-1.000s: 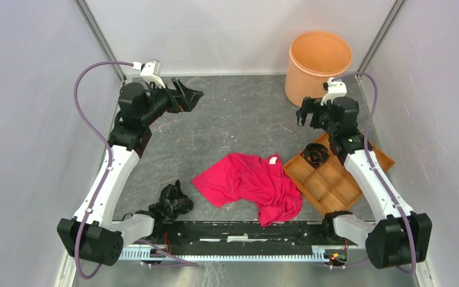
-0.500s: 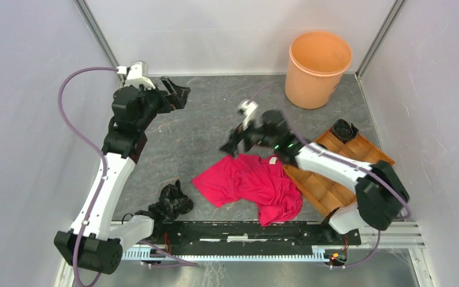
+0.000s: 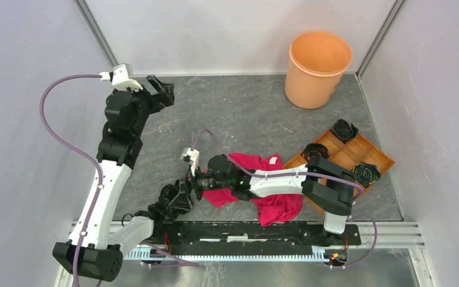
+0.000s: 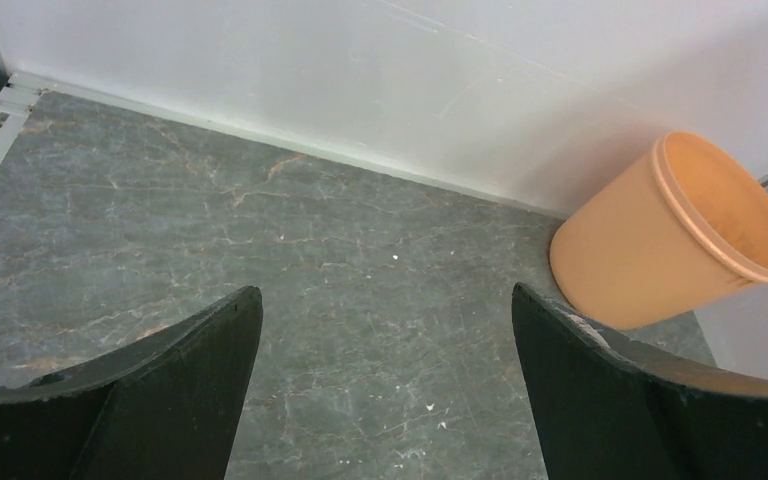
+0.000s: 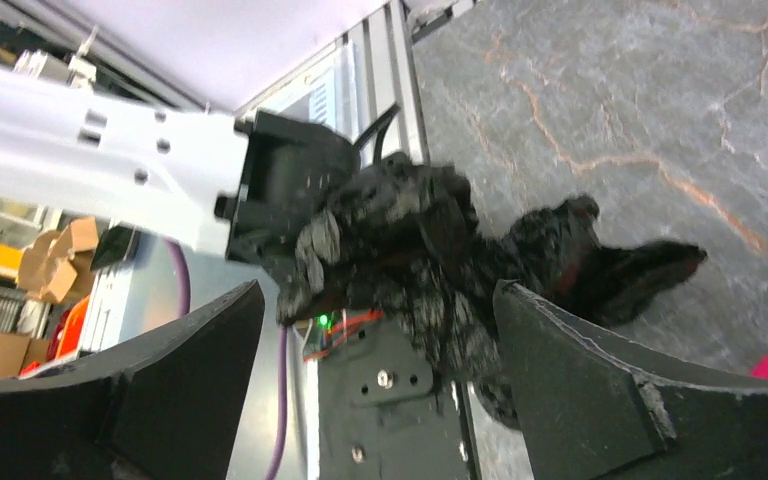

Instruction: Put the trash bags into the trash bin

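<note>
A crumpled black trash bag lies at the front left, next to the left arm's base. In the right wrist view the trash bag sits just ahead of and between my open fingers. My right gripper reaches left across the red cloth and is open right at the bag, not closed on it; it also shows in the right wrist view. The pale-orange trash bin stands upright at the back right and shows in the left wrist view. My left gripper is open and empty, raised at the back left.
A red cloth garment lies at the front centre under the right arm. A brown compartment tray at the right holds three black rolls. The black base rail runs along the front edge. Walls close in on three sides.
My right arm has swung from beside the bin at the back right across the table to the black bag at the front left. My left gripper drifted slightly further left.
</note>
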Available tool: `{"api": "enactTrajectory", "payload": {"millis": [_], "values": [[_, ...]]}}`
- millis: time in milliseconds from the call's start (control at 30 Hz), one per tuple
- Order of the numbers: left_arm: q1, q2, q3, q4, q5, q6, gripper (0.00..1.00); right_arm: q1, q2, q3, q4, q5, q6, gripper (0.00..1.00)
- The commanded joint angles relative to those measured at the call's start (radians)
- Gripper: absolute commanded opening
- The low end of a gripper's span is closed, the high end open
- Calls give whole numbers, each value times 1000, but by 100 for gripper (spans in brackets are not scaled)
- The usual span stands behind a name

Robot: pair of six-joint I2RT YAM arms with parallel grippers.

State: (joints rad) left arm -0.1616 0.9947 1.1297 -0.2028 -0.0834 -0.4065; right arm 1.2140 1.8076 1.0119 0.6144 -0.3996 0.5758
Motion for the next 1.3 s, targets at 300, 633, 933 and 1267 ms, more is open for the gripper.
{"api": "enactTrajectory", "payload": {"millis": [300, 633, 933, 1267], "values": [[14, -5, -2, -1, -46, 5, 100, 95, 125, 172, -133, 271, -22, 25], [28, 56, 51, -65, -90, 18, 100, -255, 48, 152, 19, 230, -261, 0], [63, 103, 20, -25, -10, -28, 100, -404, 20, 173, 155, 0, -333, 1], [65, 258, -21, 40, 214, -89, 100, -495, 86, 64, 109, -53, -341, 3]]}}
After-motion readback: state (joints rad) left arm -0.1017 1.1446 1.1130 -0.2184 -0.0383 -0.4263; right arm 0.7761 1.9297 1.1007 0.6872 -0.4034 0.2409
